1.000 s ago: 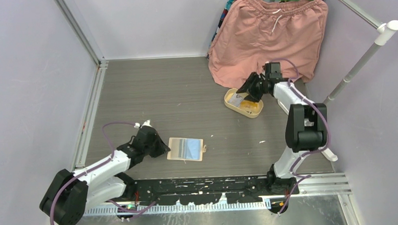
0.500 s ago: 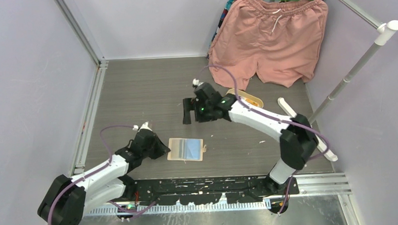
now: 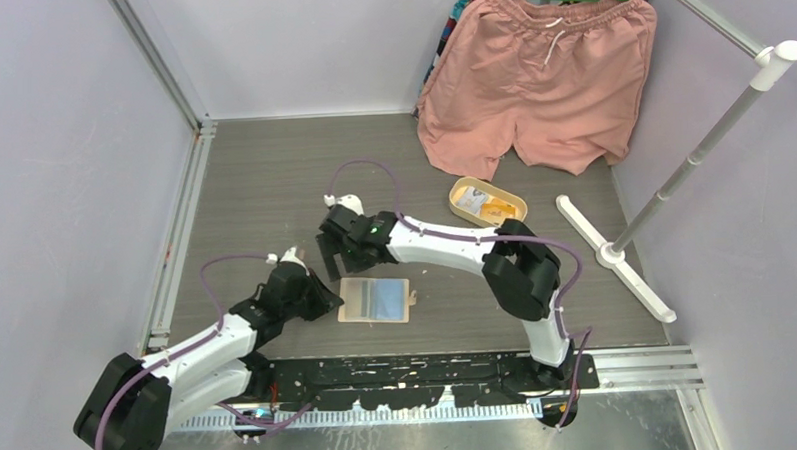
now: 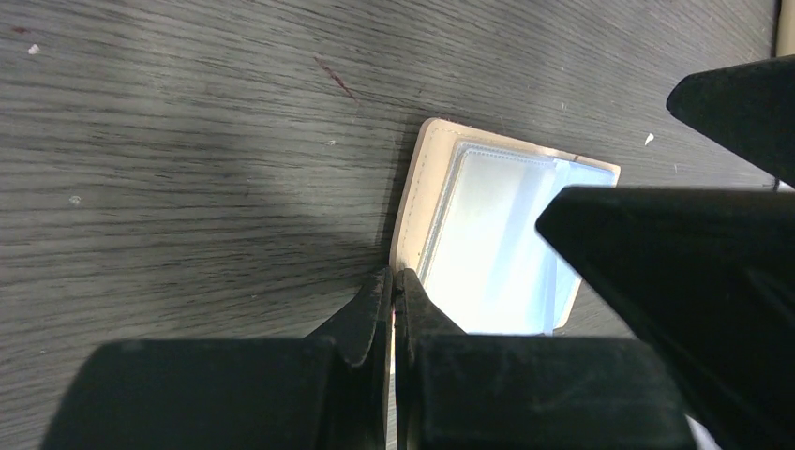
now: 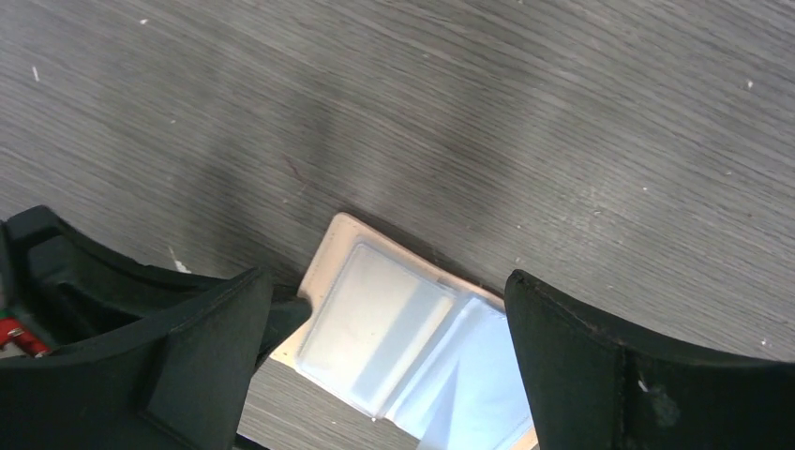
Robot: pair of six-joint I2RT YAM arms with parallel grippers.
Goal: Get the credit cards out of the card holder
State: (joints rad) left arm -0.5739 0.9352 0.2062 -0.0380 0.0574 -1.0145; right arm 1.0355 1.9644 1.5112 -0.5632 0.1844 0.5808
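Left gripper (image 4: pixel 394 281), jaws shut, is pinning the open card holder's (image 3: pixel 374 299) edge while right gripper (image 3: pixel 338 259), jaws wide and empty, is hovering above, probably needing next to lower onto its pockets.

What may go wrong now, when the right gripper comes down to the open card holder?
The left gripper, shut, meets the card holder only at one edge, so the holder may slide or lift during a pull. The open right gripper hangs close to the left one; they might collide. The pale pockets lie flat, so it may pinch the pocket, not a card.
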